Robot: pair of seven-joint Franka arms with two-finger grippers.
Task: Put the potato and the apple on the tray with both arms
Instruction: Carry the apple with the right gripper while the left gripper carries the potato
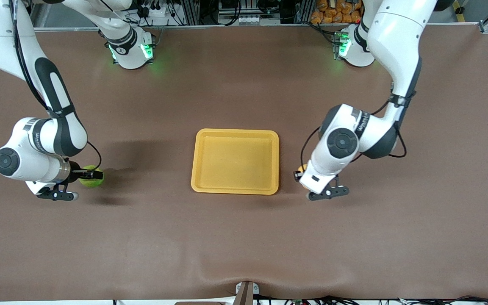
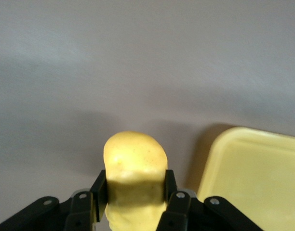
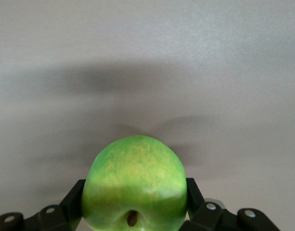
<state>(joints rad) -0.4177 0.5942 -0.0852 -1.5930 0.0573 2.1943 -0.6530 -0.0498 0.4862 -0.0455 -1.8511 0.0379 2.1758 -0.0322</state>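
Potato (image 2: 135,163) clamped btwn left fingers (image 2: 100,188), apple (image 3: 134,185) btwn right fingers (image 3: 74,202).

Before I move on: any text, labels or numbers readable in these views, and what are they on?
Right arm: dark lettering on the white wrist link, too small to read.
Left arm: dark lettering on the white wrist link, too small to read.
Right arm's base: a small round mark, unreadable.
Tray, apple, potato: no text.
Wrist views: no text.
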